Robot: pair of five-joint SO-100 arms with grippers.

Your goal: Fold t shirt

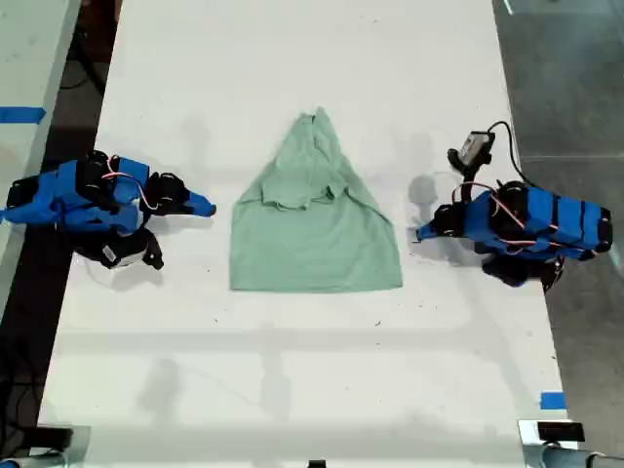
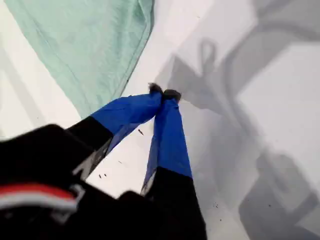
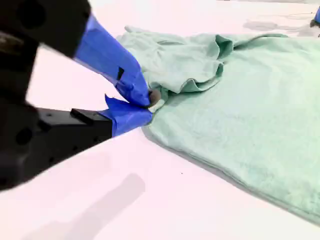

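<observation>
The pale mint-green t shirt (image 1: 312, 234) lies flat in the middle of the white table (image 1: 292, 370), narrowing to a point at the far end with a straight hem nearest the camera. Its sleeves are folded in over the chest (image 3: 190, 65). My first gripper (image 1: 421, 234) is on the exterior view's right, shut and empty. Its tips (image 2: 162, 92) rest on bare table just off the t shirt (image 2: 85, 45). My second gripper (image 1: 208, 207), on the exterior view's left, is also shut. Its tips (image 3: 149, 102) sit right beside the t shirt's edge (image 3: 240, 110), holding nothing.
A small grey device with a black cable (image 1: 475, 148) sits behind the first arm. Blue tape marks (image 1: 553, 400) are at the table's near corner on the exterior view's right. Dark floor borders both long table edges.
</observation>
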